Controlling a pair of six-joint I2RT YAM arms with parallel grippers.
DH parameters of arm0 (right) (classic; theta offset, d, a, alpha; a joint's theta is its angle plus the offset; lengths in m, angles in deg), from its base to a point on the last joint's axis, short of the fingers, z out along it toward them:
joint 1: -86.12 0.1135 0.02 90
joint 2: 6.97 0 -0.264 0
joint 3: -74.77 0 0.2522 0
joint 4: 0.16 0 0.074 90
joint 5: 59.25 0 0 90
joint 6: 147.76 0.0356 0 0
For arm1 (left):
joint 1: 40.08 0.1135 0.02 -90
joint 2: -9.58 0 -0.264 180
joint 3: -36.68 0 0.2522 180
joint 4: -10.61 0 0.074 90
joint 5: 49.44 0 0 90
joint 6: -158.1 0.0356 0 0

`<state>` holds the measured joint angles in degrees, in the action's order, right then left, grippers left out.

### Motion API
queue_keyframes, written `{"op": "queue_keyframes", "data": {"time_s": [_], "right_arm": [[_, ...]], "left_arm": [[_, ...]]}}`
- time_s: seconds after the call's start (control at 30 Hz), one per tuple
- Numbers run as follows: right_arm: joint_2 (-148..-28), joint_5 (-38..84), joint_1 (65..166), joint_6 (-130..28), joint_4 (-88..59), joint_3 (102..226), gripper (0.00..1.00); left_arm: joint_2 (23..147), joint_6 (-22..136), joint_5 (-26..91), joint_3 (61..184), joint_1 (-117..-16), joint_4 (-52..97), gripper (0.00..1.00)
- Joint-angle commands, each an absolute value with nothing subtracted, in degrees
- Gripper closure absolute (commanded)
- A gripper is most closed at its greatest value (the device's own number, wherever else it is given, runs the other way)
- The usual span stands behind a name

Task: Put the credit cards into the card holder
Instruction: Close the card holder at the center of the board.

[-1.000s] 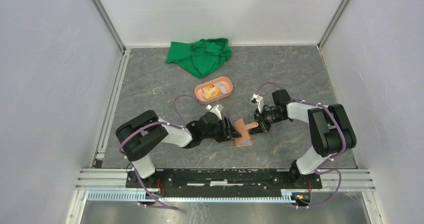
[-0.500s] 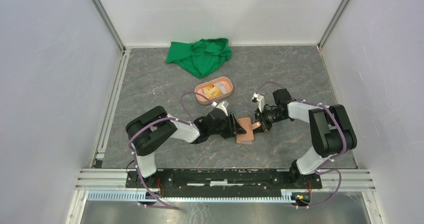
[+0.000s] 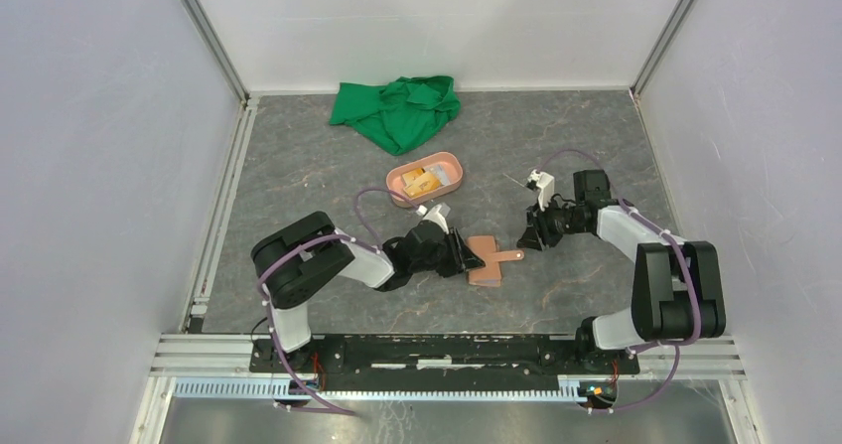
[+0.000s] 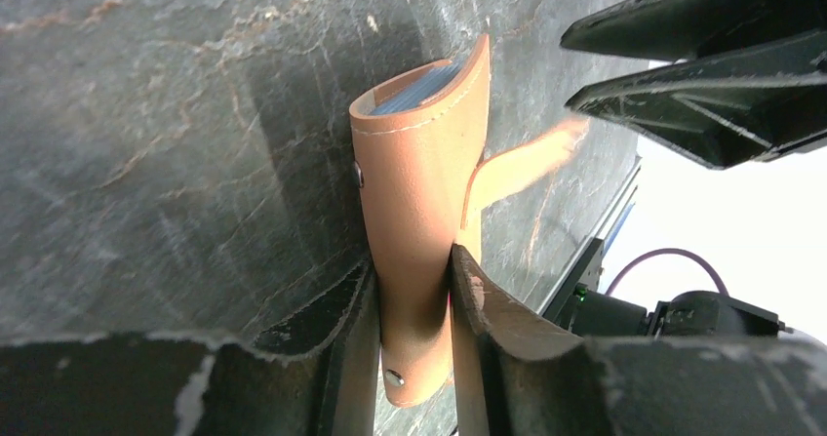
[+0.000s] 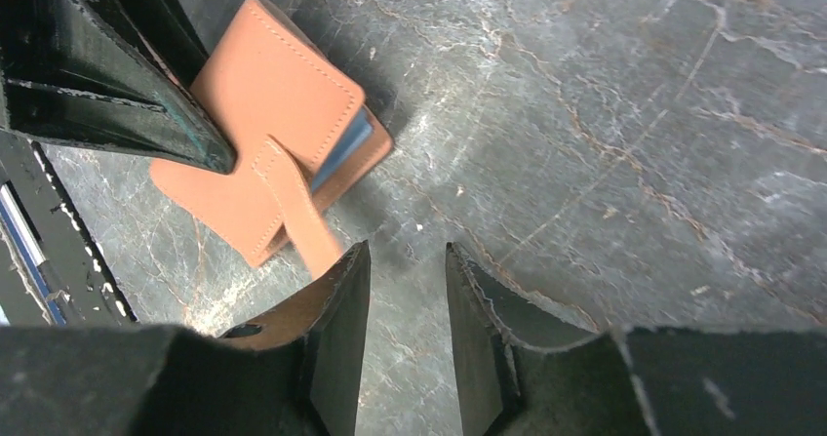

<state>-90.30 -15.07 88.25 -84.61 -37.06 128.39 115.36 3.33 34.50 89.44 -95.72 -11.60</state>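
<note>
We hold the card holder [image 3: 486,262] by its left side with our left gripper [image 4: 414,270], the jaws closed narrow on both leather flaps. This steadies the wallet on the table [image 3: 596,146] and keeps its open end turned away from the wrist. A light blue card [image 5: 343,148] sits between the flaps with only its edge showing, so we judge at least one card is in. The closing tab [image 5: 297,212] lies loose, pointing toward our right gripper [image 5: 408,260], which hangs just beside it, clear of the leather, jaws partly apart with nothing between them. We judge it waits there to take the tab or press the wallet shut. We can make out no dark cards, and the pink tray [image 3: 394,181] beyond holds only small orange and whitish things
</note>
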Motion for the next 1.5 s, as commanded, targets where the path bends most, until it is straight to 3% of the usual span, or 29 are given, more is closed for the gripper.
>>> {"op": "queue_keyframes", "data": {"time_s": [0.0, 0.17, 0.4, 0.7, 0.93, 1.2, 1.33, 1.47], "right_arm": [[-87.60, -17.46, 86.52, -85.55, -36.23, 127.82, 0.58], [-86.86, -26.80, 84.56, -85.56, -36.13, 127.00, 0.50], [-89.29, -45.14, 84.45, -76.91, -27.24, 123.00, 0.02], [-90.94, -49.25, 84.69, -75.55, -25.77, 123.52, 0.02], [-92.44, -45.33, 88.75, -79.26, -28.81, 124.50, 0.02], [-96.89, -48.42, 93.38, -95.67, -44.95, 129.75, 0.02], [-99.37, -48.57, 95.25, -104.94, -54.94, 133.08, 0.13], [-99.46, -48.63, 95.75, -106.75, -56.74, 133.97, 0.38]], "left_arm": [[113.60, 7.09, 37.39, 85.20, -95.89, -8.26, 0.85], [105.11, 13.33, 39.66, 85.66, -95.89, -5.17, 0.87], [98.68, 20.66, 38.09, 82.17, -95.89, -13.64, 0.88], [98.50, 30.04, 24.28, 83.50, -95.83, -17.12, 0.88], [98.49, 33.27, 18.17, 84.28, -95.90, -18.71, 0.87], [98.97, 35.34, 14.67, 84.79, -95.83, -19.81, 0.87], [98.44, 36.31, 15.18, 84.81, -95.90, -19.65, 0.86], [97.77, 36.82, 16.82, 84.89, -95.89, -18.73, 0.85]]}}
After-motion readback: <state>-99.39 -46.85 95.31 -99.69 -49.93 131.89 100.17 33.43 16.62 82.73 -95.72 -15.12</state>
